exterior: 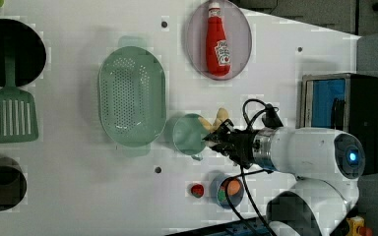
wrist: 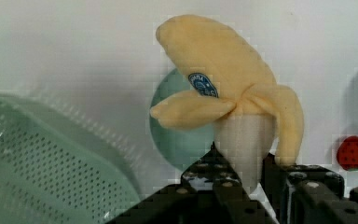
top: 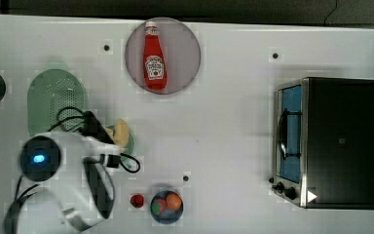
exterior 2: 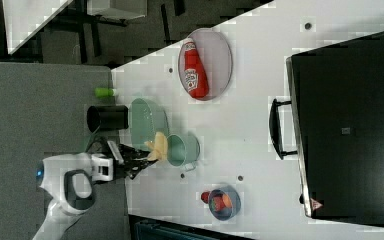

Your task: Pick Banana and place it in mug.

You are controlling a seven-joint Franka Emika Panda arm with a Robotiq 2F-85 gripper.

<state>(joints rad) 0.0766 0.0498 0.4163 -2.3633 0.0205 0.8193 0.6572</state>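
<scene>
While the gripper (wrist: 242,179) pinches the banana (wrist: 228,88) by its pale end, the fruit hangs just above the mug (exterior: 187,133), beside the green colander (exterior: 132,94) on the white worktop (top: 233,131).

We count one banana (wrist: 228,79), held between the jaws of the one gripper (wrist: 242,186), and one mug (exterior: 187,133) just beyond the jaws. We count one green colander (exterior: 132,96), one ketchup bottle (top: 154,56) on one round plate (top: 185,53), one toaster oven (top: 341,141), one dark bowl (top: 167,217) holding two round fruits, one strawberry (top: 137,200), one green spatula (exterior: 10,115) and two dark round containers.
</scene>
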